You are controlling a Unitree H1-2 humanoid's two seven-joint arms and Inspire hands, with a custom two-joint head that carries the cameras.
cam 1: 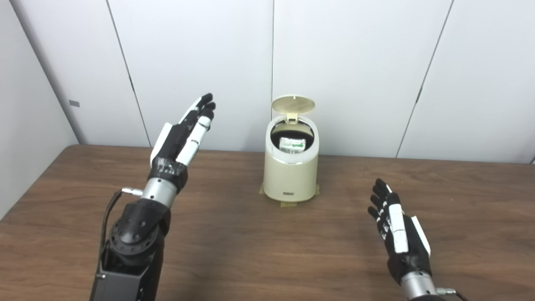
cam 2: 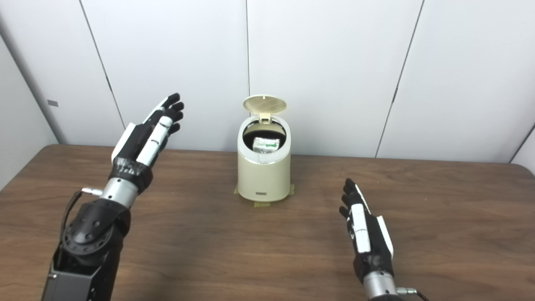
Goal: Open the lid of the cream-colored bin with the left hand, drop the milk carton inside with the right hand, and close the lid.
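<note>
Left eye view shows, at the left side of the desk point(cam 1: 234, 251), the left robot hand point(cam 1: 184, 133) raised in the air, its fingers stretched out and a little apart, holding nothing. It is well apart from the cream-colored bin point(cam 1: 290, 175), which stands near the middle of the far edge of the desk, on some tape pieces. The lid point(cam 1: 293, 105) stands upright at the back of the bin, fully open. Inside the opening lies the milk carton point(cam 1: 292, 145), so the drop seems to be done already. At the right side, near the front edge, the right robot hand point(cam 1: 397, 228) hovers low over the desk, fingers straight and close together, also empty.

The step in hand is, I think, to close the lid. For doing this well, the left robot hand should come over the top of the lid from behind or from the side and push it forward and down with flat fingers, gently, because the bin is light and could slide or tip in spite of the tape. The right robot hand should stay away.

Only the top of the carton is visible; how deep it sits cannot be told. The hinge is partly hidden, and the small label on the bin front is too small to read.
</note>
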